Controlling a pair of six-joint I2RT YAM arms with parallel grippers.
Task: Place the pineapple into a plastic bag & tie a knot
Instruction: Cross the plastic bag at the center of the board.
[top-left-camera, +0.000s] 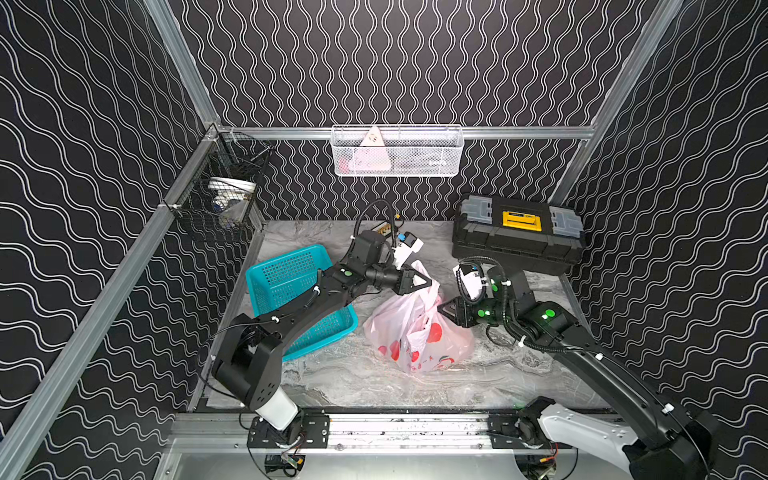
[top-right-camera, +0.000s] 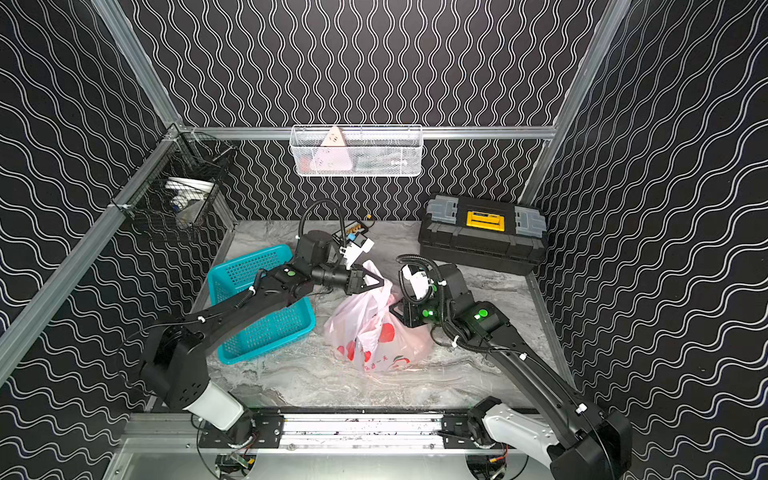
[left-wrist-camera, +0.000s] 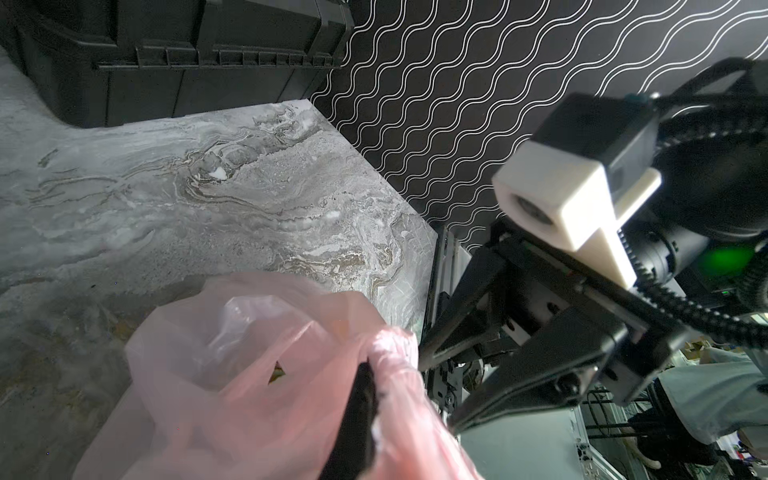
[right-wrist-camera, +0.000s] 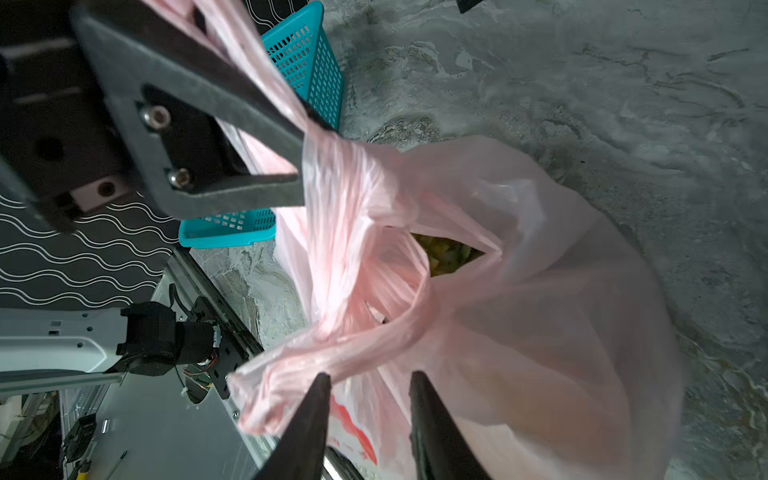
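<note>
In both top views, found the plastic bag (top-left-camera: 419, 336) on the table (top-left-camera: 374, 386) beside the teal basket (top-left-camera: 286, 278), one handle (top-left-camera: 423, 269) pinched tight in the left gripper (top-left-camera: 427, 282), the right gripper (top-left-camera: 441, 309) just beside. Through the left wrist, saw pink film wrapped round a dark finger (left-wrist-camera: 357, 415). Through the right wrist, saw that gripper's jaws apart, pineapple (right-wrist-camera: 446, 253) inside the bag.

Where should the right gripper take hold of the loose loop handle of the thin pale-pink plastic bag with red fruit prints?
Likely the bunched middle of the loose handle, from the plastic bag's right side, where the open right gripper faces it. The strap is twisted into a narrow band there, and the left gripper holds the other handle up.
</note>
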